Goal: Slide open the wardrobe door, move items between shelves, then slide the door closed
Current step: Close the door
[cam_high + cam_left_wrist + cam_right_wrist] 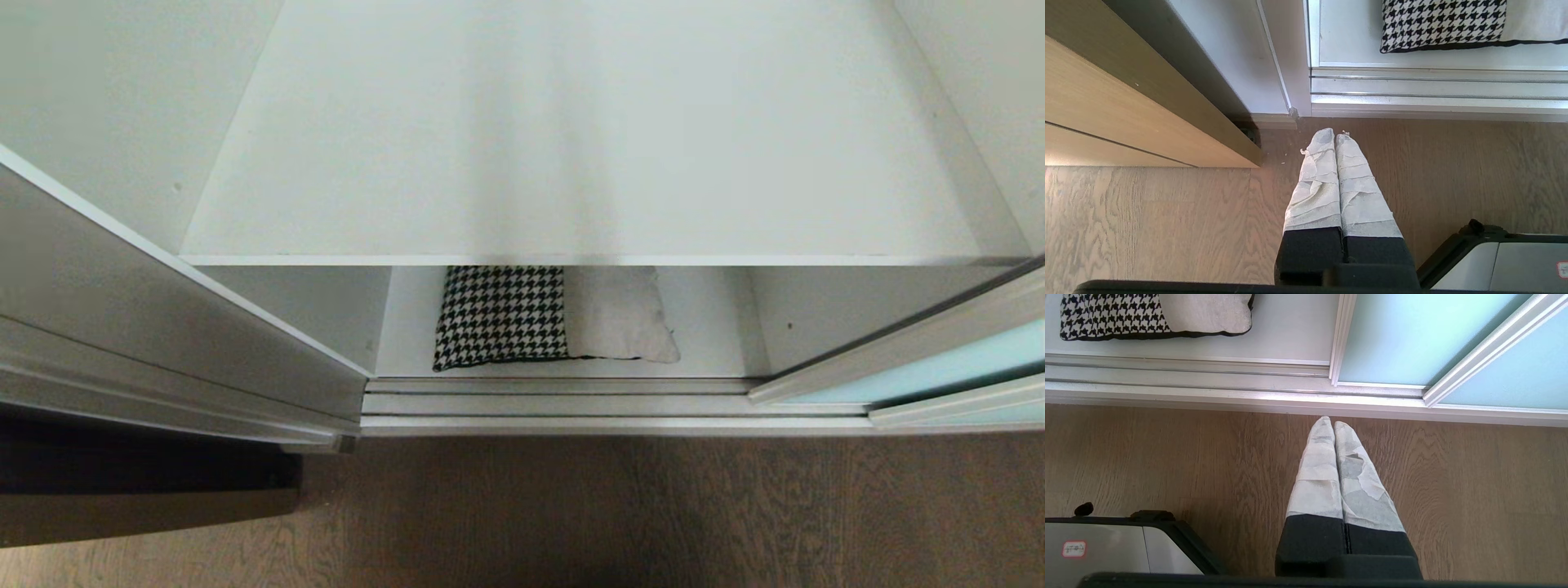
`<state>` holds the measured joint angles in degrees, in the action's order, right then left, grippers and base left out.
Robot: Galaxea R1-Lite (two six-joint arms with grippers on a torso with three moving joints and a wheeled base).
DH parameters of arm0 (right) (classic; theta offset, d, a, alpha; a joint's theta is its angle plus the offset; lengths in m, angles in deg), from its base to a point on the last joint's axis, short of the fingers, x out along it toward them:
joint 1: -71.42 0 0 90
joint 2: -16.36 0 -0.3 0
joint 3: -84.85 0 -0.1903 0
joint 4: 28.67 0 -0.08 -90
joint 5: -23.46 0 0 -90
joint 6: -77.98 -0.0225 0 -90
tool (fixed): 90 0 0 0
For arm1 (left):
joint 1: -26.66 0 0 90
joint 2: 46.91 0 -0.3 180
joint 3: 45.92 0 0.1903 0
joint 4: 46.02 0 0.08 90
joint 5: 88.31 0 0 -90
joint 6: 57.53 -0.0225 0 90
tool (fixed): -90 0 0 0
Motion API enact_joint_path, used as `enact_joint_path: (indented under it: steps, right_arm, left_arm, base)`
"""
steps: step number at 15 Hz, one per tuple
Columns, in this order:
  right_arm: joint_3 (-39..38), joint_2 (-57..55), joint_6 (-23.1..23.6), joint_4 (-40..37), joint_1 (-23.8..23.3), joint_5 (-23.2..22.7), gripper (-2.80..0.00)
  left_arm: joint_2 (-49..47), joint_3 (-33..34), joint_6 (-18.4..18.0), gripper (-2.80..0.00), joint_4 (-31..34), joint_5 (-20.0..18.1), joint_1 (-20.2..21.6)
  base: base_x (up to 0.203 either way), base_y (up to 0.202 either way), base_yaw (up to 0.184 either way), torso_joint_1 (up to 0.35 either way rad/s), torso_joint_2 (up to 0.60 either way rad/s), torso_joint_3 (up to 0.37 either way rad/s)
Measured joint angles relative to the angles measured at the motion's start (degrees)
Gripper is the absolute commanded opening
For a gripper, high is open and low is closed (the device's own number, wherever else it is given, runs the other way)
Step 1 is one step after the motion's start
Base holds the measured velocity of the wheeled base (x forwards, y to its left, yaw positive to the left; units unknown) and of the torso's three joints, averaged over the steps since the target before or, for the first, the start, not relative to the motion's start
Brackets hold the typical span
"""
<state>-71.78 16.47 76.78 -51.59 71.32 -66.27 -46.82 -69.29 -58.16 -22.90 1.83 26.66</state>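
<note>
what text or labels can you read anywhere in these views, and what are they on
No text can be read in any view.
A small red-bordered sticker sits on the robot's grey base panel in the right wrist view; its dark marks are too small to read.
The same kind of sticker shows at the picture's edge in the left wrist view, cut off and unreadable.
The houndstooth cushion, cream cushion, shelf and sliding wardrobe door carry no writing.

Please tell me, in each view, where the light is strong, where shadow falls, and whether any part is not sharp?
Head view: the upper flat white shelf board is bright with soft grey shadow bands down its middle, the houndstooth cushion lies shaded beneath it, and the wooden floor is dim. Left wrist view: glare on the silvery metal door track; sharp throughout. Right wrist view: the pale aqua frosted-glass sliding door glows bright.
</note>
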Motion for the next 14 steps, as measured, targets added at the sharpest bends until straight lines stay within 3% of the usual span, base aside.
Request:
enact_joint_path:
  steps: [12, 14]
  right_arm:
    - [0.0, 0.0, 0.0, 0.0, 0.0, 0.0, -2.80]
    - [0.0, 0.0, 0.0, 0.0, 0.0, 0.1, -2.80]
  left_arm:
    - [0.0, 0.0, 0.8, -2.80, 0.0, 0.1, 0.0]
    - [0.0, 0.0, 0.8, -2.80, 0.0, 0.1, 0.0]
  base:
    - [0.000, 0.000, 0.000, 0.000, 0.00, 0.000]
    - [-0.112, 0.000, -0.001, 0.009, 0.00, 0.000]
